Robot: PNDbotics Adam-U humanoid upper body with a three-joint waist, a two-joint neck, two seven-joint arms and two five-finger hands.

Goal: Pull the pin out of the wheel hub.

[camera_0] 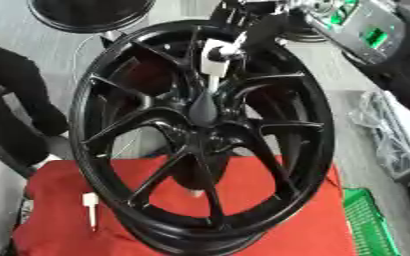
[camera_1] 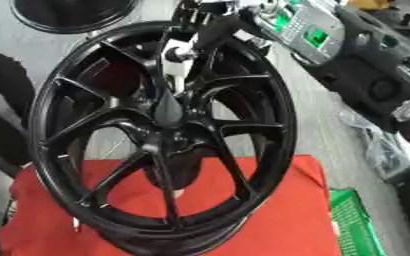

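Observation:
A large black spoked wheel (camera_0: 204, 140) lies face up on a red cloth (camera_0: 287, 220). A white pin (camera_0: 215, 67) with a blocky head sticks up out of the hub (camera_0: 204, 107), its thin shaft running down into the centre. My right hand (camera_0: 248, 30) reaches in from the upper right, and its dark fingers curl round the pin's head. A second white pin (camera_0: 89, 206) lies loose on the cloth at the lower left. A small white tip (camera_0: 194, 191) shows below the hub. My left hand is out of sight.
A black round object (camera_0: 90, 12) sits at the top left. A green crate (camera_0: 366, 220) stands at the lower right, with clear plastic bags (camera_0: 383, 130) above it. Dark moulded parts (camera_1: 375, 65) lie along the right. A dark shape (camera_0: 16, 90) fills the left edge.

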